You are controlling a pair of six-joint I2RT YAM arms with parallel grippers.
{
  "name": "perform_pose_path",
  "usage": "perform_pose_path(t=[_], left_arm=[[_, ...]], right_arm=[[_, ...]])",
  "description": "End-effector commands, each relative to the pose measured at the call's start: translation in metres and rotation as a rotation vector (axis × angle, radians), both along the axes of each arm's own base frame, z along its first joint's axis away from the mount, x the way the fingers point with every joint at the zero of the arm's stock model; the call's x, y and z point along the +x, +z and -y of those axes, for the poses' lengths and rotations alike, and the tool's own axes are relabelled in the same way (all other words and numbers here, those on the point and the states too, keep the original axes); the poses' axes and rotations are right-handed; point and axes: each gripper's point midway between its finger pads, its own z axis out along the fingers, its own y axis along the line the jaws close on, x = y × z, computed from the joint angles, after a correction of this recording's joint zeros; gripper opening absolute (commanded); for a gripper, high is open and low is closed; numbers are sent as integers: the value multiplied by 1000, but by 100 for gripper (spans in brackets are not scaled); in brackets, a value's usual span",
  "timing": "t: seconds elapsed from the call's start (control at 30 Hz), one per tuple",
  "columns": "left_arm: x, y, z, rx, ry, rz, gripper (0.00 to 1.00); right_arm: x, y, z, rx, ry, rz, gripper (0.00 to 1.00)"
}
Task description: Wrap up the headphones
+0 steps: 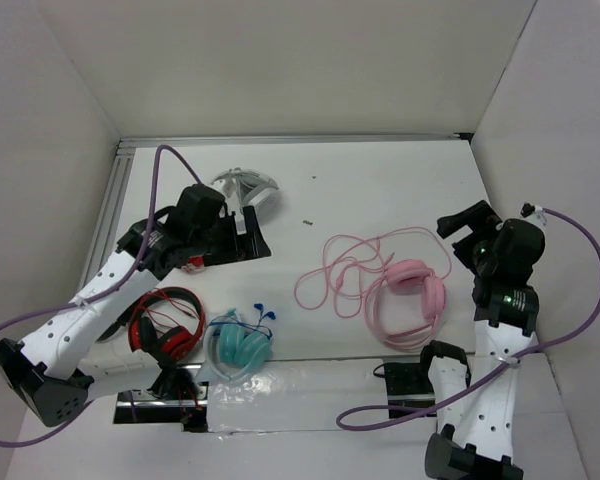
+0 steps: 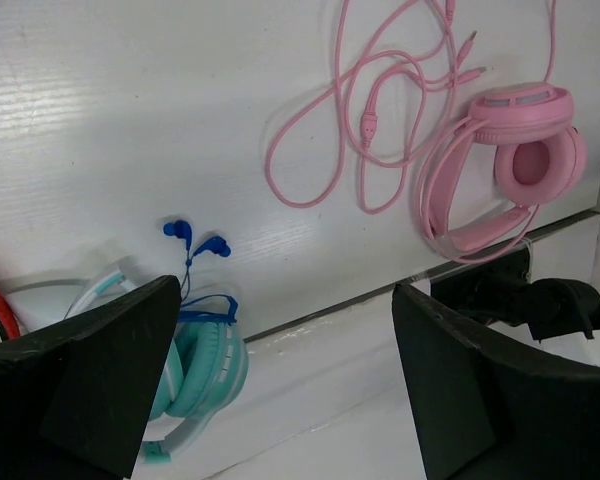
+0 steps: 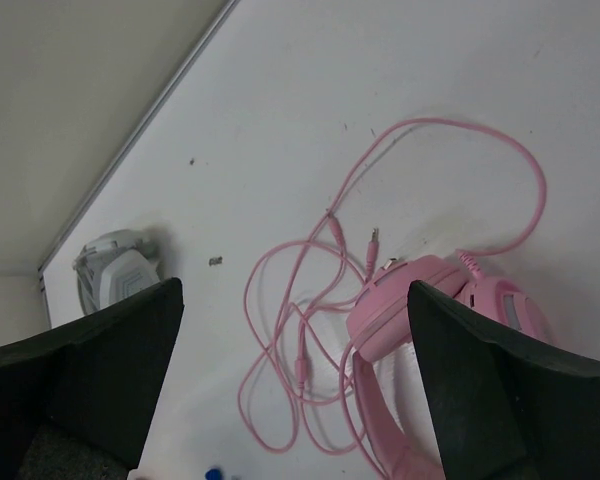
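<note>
The pale-pink headphones lie flat on the white table, right of centre, with the long pink cable sprawled in loose loops to their left. They also show in the left wrist view and the right wrist view, cable beside them. My left gripper is open and empty, held above the table's left side. My right gripper is open and empty, just right of the headphones and above them.
Red-and-black headphones and teal headphones with blue earbuds lie at the near left. A grey-white object sits at the back left. A raised white strip runs along the near edge. White walls enclose the table.
</note>
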Motion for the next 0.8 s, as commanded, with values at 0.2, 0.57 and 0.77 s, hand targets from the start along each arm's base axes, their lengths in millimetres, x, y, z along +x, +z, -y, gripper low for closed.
perform_pose_path(t=[0.2,0.57,0.77], left_arm=[[5,14,18,-31,-75,71,99],[-11,-2,33,9,-133,44,99],[-25,-18,40,-1,-167,-3,99]], right_arm=[[4,-51,-46,49,231,-89,100],[-45,-135,-110,2,284,-406,99],[-48,-162,-133,66,311,-449,93]])
